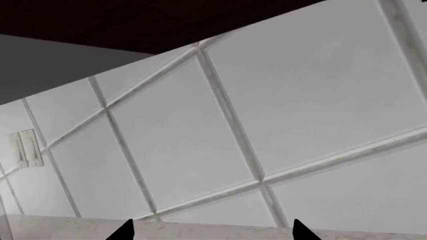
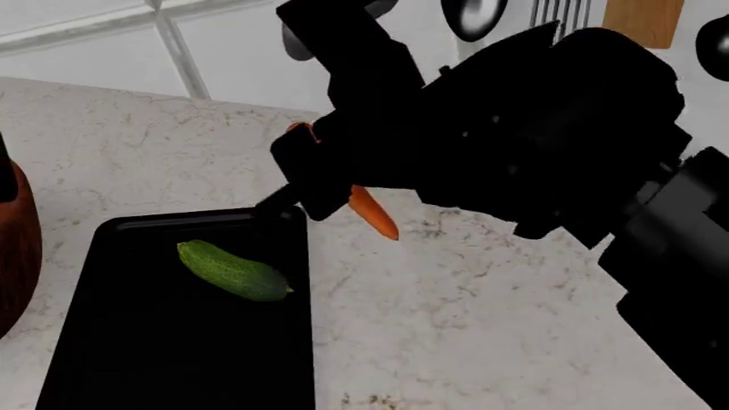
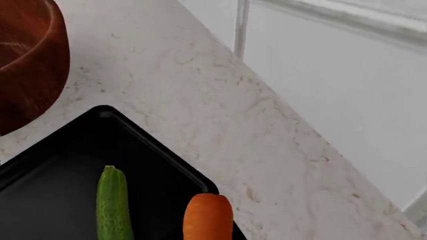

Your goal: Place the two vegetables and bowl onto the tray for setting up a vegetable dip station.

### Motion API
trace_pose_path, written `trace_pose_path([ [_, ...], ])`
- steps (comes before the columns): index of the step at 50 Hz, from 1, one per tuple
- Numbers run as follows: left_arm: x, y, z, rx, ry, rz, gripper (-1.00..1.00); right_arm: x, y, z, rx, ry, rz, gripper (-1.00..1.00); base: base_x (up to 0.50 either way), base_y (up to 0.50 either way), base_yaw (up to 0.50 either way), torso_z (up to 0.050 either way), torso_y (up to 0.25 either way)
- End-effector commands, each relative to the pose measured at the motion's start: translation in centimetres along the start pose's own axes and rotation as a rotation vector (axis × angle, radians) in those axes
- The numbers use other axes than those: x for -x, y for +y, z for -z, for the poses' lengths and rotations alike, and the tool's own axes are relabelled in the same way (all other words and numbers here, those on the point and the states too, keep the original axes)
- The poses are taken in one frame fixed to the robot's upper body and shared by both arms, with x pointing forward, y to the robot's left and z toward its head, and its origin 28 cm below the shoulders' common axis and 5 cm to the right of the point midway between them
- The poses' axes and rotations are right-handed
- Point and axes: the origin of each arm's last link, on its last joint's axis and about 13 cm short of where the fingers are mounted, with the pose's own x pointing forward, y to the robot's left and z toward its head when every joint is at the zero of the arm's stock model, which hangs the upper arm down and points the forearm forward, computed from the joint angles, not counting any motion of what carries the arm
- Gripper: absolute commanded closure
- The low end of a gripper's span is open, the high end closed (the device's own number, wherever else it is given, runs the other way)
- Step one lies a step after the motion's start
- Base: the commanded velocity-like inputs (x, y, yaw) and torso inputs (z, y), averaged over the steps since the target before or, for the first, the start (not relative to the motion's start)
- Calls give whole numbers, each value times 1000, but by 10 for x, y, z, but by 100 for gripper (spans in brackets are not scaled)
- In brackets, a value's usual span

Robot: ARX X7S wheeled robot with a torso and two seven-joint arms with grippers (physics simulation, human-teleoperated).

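Lying inside the tray [image 2: 171,342] is the cucumber [image 2: 234,270], alone, at a slant near the far end. The tray rests on the table [image 2: 479,325]. The bowl [image 2: 17,248] stands on the table just beside the tray's left edge, and only a part of it shows in the head view. What it holds cannot be seen.

The right gripper [image 2: 330,184] holds the carrot [image 2: 373,212] above the table, next to the tray's far right corner; its fingers are clamped on the carrot.

The right wrist view shows the carrot [image 3: 208,217] over the tray's [image 3: 133,145] corner rim, the cucumber [image 3: 113,205] beside it in the tray, and the bowl's [image 3: 30,60] outer wall.

The left wrist view shows only a tiled wall [image 1: 267,115], a strip of table [image 1: 60,227] and two dark finger tips [image 1: 123,232] standing well apart with nothing between them.
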Motion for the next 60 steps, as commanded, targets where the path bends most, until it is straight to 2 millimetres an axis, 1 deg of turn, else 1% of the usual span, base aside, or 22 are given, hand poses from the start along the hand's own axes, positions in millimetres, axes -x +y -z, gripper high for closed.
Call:
trace_pose_path([
  [1,-3,0,2,-16,-30,-9,-100,-31,-23,-29,110,-44,-86,100,0,0,0,0,0],
  [4,-5,2,4,-18,-28,-15,-100,-43,-22,-30,163,-2,-100,100,0,0,0,0,0],
  [7,-7,3,5,-19,-21,-14,-100,-46,-17,-29,180,21,-107,100,0,0,0,0,0],
  [10,-6,3,8,-20,-15,-14,-100,-50,-14,-23,178,41,-113,100,0,0,0,0,0],
  [14,-5,3,7,-17,-16,-15,-100,-56,-9,-15,186,80,-128,100,0,0,0,0,0],
  [17,-4,3,5,-21,-20,-12,-100,-58,-5,-15,183,85,-142,100,0,0,0,0,0],
  [24,-4,3,9,-16,-14,-15,-100,-54,1,-26,184,54,-174,100,0,0,0,0,0],
  [33,-4,4,11,-14,-12,-15,-100,-58,6,-24,153,12,-212,100,0,0,0,0,0],
  [37,-4,4,12,-14,-9,-16,-100,-64,8,-17,135,14,-234,100,0,0,0,0,0],
  [43,-4,4,12,-16,-9,-18,-100,-68,11,-13,127,3,-255,100,0,0,0,0,0],
  [46,-5,4,14,-13,-5,-16,-100,-72,12,-8,124,13,-262,100,0,0,0,0,0],
  [60,-7,2,16,-20,1,-11,-100,-77,7,6,98,39,-252,100,0,0,0,0,0],
])
